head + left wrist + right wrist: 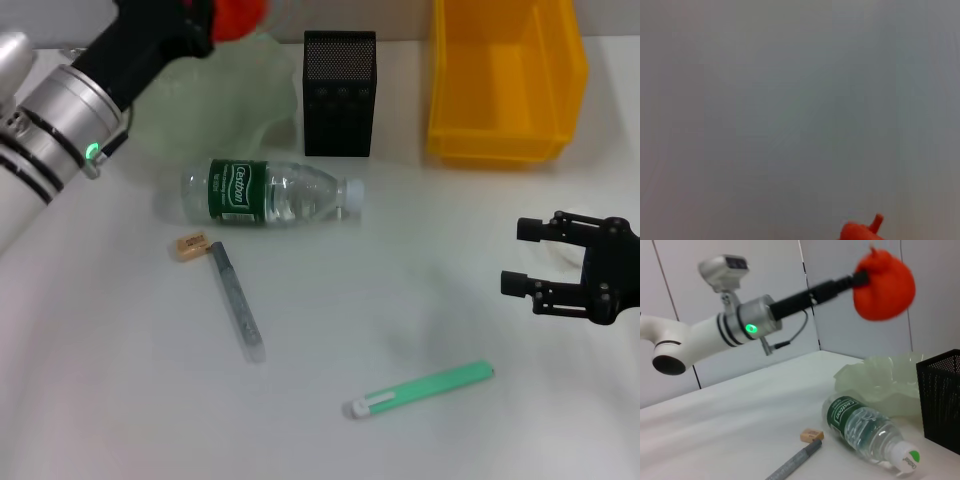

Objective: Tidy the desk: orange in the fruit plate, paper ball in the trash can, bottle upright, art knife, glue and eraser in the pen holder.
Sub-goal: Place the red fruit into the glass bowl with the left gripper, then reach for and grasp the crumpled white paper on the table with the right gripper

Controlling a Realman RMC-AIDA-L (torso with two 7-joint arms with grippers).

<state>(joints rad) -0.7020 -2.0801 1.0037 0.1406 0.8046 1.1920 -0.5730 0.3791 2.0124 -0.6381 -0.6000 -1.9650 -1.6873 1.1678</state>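
My left gripper (212,28) is raised at the back left, shut on the red-orange orange (240,15), which hangs above the pale-green fruit plate (225,95). The right wrist view shows the orange (885,285) well above the plate (880,380). On its side in front of the plate lies the bottle (265,192). Nearer me are the tan eraser (190,246), the grey art knife (237,300) and the green glue stick (420,390). The black mesh pen holder (340,92) and yellow trash can (505,80) stand at the back. My right gripper (520,257) hovers open at the right. The paper ball is partly in view beneath it.
The white desk (400,280) runs bare between the bottle and the glue stick. Grey wall panels (765,270) stand behind the desk. The left wrist view shows only a sliver of the orange (862,231) against a pale blur.
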